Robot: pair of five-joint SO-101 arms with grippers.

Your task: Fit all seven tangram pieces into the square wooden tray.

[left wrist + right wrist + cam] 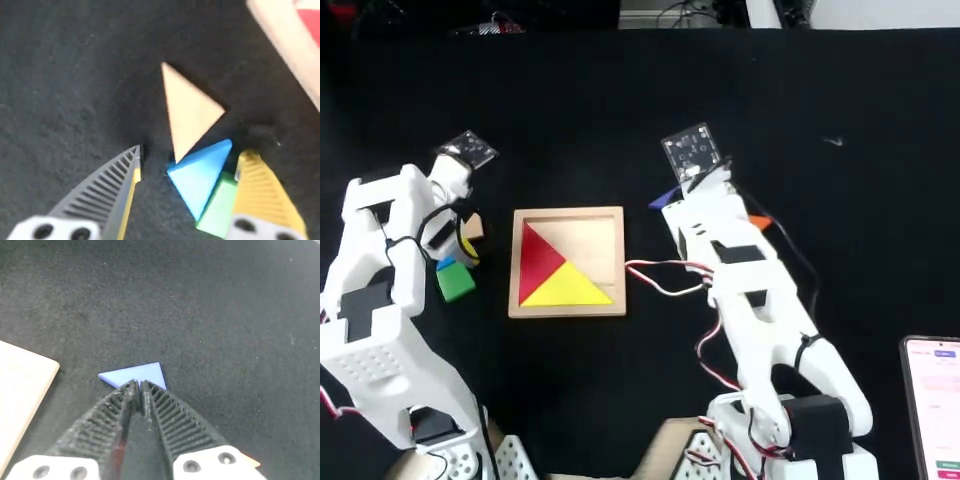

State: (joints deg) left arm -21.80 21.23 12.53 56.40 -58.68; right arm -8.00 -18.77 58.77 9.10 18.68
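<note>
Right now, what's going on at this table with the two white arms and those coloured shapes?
The job is fitting tangram pieces into a square wooden tray. A red triangle and a yellow triangle already lie in it. The left gripper hangs open over a blue triangle, next to a pale wooden triangle and a green piece. The right gripper is shut, its tips at a violet triangle lying on the black table beside the tray.

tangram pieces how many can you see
7: red triangle and yellow triangle in the tray; tan triangle, blue triangle and green piece left of it; violet triangle and orange piece to its right. None seems hidden.
</note>
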